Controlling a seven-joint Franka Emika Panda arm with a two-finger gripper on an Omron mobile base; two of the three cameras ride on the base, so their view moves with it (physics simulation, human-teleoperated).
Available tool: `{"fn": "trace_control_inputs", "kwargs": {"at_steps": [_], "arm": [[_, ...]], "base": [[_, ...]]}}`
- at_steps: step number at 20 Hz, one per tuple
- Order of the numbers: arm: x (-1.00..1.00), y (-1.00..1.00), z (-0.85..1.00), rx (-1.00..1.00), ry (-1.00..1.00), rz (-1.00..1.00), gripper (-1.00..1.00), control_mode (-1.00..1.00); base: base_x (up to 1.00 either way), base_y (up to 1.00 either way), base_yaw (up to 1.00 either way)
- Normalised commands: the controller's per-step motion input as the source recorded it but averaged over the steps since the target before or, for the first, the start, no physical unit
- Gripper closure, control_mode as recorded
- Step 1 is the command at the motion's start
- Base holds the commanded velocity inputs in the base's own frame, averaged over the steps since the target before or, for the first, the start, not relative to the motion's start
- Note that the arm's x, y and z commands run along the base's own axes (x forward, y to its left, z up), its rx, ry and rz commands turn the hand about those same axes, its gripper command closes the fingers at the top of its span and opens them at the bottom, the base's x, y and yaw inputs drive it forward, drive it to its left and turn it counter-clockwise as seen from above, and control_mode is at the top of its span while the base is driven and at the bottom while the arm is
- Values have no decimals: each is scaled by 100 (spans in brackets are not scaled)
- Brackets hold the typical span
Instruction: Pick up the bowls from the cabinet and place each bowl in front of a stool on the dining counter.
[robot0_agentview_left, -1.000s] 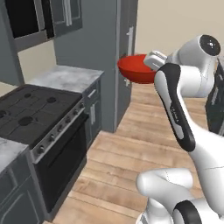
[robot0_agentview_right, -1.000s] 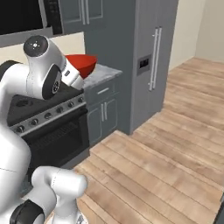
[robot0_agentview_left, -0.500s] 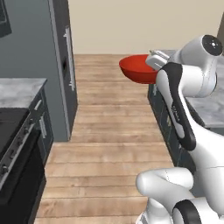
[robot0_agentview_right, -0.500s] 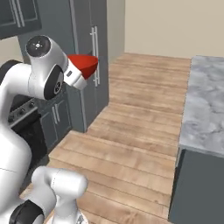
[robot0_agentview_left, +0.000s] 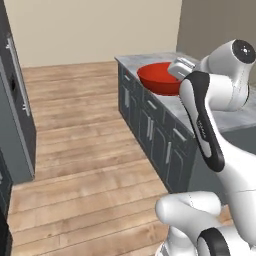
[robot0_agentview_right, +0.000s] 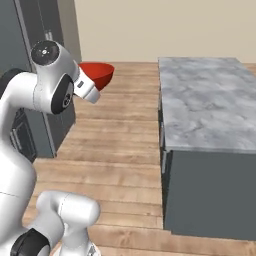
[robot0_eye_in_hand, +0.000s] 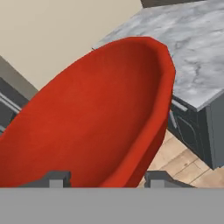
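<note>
My gripper (robot0_agentview_left: 176, 71) is shut on the rim of the wide, glossy red bowl (robot0_agentview_left: 156, 78), held up at chest height in front of the arm. In the right base view the bowl (robot0_agentview_right: 100, 74) sticks out beyond the gripper (robot0_agentview_right: 89, 89), over the wooden floor. In the hand view the bowl (robot0_eye_in_hand: 100, 118) rises tilted between the fingertips of the gripper (robot0_eye_in_hand: 103, 178). The dining counter (robot0_agentview_right: 210, 100) with its veined marble top lies to the right; its far end (robot0_agentview_left: 131, 61) sits just behind the bowl. The cabinet and the stools are out of view.
A tall dark grey unit (robot0_agentview_left: 15, 115) stands at the left across the wooden floor (robot0_agentview_left: 75, 150); it also shows at the left (robot0_agentview_right: 35, 35). The counter's side carries dark drawer fronts with bar handles (robot0_agentview_left: 150, 125). A beige wall closes the back.
The whole picture has swung: the stove and the tall grey units slid off to the left and the marble counter came into view. The bowl stays in the gripper, held the same way.
</note>
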Motion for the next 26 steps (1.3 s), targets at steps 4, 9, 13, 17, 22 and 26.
{"fn": "trace_control_inputs", "kwargs": {"at_steps": [4, 9, 13, 17, 22, 26], "arm": [[0, 0, 0, 0, 0, 0, 100, 100], [0, 0, 0, 0, 0, 0, 100, 100], [0, 0, 0, 0, 0, 0, 100, 100], [0, 0, 0, 0, 0, 0, 100, 100], [0, 0, 0, 0, 0, 0, 100, 100], [0, 0, 0, 0, 0, 0, 100, 100]], "base": [[0, -57, -31], [7, -97, -24], [33, -94, -27], [55, -100, -28], [77, -100, -29], [80, -100, -29]]}}
